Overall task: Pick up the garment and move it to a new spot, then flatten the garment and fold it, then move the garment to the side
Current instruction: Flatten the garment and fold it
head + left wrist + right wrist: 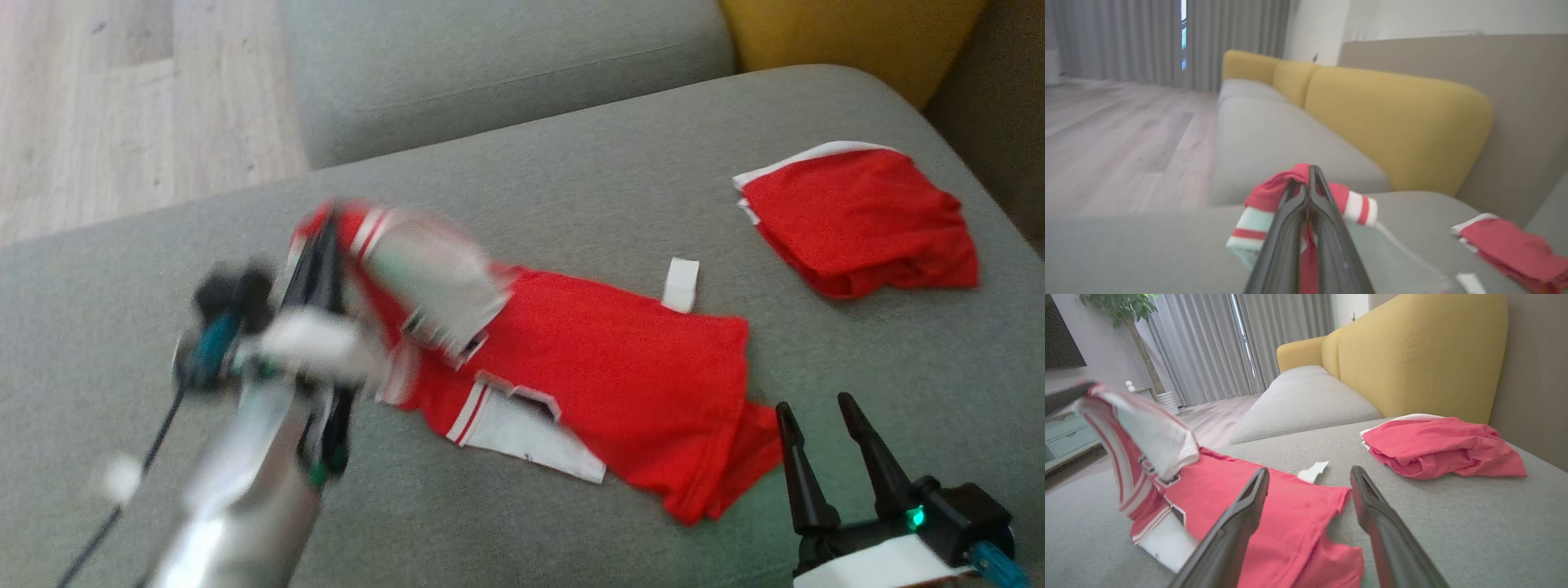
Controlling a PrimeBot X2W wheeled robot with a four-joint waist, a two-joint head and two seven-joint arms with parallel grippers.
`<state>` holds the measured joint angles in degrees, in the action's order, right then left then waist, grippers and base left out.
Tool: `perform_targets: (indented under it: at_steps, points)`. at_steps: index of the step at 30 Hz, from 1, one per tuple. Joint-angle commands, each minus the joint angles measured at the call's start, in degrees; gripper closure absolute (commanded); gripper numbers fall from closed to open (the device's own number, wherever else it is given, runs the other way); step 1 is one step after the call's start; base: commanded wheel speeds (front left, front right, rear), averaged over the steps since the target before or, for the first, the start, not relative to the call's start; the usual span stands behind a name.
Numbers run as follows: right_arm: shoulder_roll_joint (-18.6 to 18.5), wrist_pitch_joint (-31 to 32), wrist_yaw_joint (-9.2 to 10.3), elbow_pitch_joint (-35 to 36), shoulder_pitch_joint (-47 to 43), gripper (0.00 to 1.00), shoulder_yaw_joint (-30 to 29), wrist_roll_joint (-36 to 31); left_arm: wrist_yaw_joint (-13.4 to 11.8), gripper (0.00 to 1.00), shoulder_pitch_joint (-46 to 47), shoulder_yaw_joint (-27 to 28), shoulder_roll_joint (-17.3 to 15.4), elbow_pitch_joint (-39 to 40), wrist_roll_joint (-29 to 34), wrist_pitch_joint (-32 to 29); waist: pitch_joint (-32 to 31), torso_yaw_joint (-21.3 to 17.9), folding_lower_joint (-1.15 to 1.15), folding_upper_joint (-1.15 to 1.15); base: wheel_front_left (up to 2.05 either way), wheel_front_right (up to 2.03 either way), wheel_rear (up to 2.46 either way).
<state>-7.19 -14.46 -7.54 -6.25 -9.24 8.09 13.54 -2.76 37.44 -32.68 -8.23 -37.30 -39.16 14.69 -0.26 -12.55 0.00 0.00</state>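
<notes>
A red garment (pixel 604 359) with white panels and red-and-white striped trim lies across the grey sofa cushion (pixel 571 180). My left gripper (pixel 322 237) is shut on its striped left edge and holds that end lifted off the cushion; the arm is motion-blurred. In the left wrist view the fingers (pixel 1309 179) pinch the red and striped cloth (pixel 1274 192). The right wrist view shows the garment (pixel 1274 502) with its lifted white end (pixel 1147 428) at left. My right gripper (pixel 824 408) stands open by the garment's lower right corner, nothing between its fingers (pixel 1249 502).
A second, folded red garment (pixel 857 220) with a white edge lies at the cushion's far right. A small white tag (pixel 680 283) rests behind the main garment. Yellow back cushions (pixel 1392 122) line the sofa; wooden floor (pixel 122 106) lies beyond its left edge.
</notes>
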Motion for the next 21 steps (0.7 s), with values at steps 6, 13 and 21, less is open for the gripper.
perform_targets:
  at_steps: [6, 13, 21]
  points:
    - [-1.17, -0.54, 0.05, 2.31, 1.52, 0.0, 0.64, -0.42, -2.39, 1.0, -11.16, 8.3, -3.74, -1.74, -3.64, 0.3, 3.08, 2.99, 0.0, 0.0, 0.0, 0.0, 0.0]
    - [-1.91, -0.54, 0.05, 2.19, 1.68, 0.0, 0.55, -0.26, -3.62, 0.0, -17.6, 12.59, -3.6, 1.91, 0.04, 0.3, 3.69, 4.18, 0.0, 0.0, 0.0, 0.0, 0.0]
    - [-1.82, -0.54, 0.05, 2.07, 1.35, 0.0, 0.72, -0.32, -7.62, 0.0, -25.93, 10.09, -3.73, 15.02, 21.26, 0.3, 3.63, 4.7, 0.0, 0.0, 0.0, 0.0, 0.0]
